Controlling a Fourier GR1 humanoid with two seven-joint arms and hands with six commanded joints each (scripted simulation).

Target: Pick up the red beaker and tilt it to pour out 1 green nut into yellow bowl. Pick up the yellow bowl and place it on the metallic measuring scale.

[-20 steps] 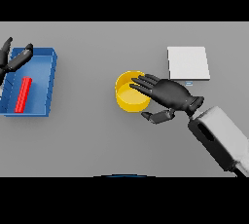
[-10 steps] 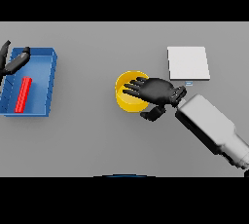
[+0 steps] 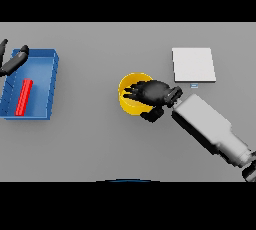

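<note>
The yellow bowl (image 3: 129, 93) stands mid-table, its right half covered by my right hand (image 3: 156, 93). The fingers curl down into the bowl while the thumb (image 3: 153, 115) sits outside its near rim, so the hand is still open around the bowl's right wall. Whether a green nut lies inside is hidden. The red beaker (image 3: 23, 96) lies on its side in the blue tray (image 3: 50, 81) at the left. My left hand (image 3: 13, 61) hovers open over the tray's far left corner. The pale metallic scale (image 3: 194, 64) sits behind and to the right of the bowl.
The blue tray's raised walls border the left side of the table. My right forearm (image 3: 207, 126) runs diagonally from the lower right toward the bowl, passing just in front of the scale.
My right hand has tipped downward over the bowl and its fingers have curled from spread flat to reaching down into the bowl. The left hand shifted slightly left. The bowl stays in place.
</note>
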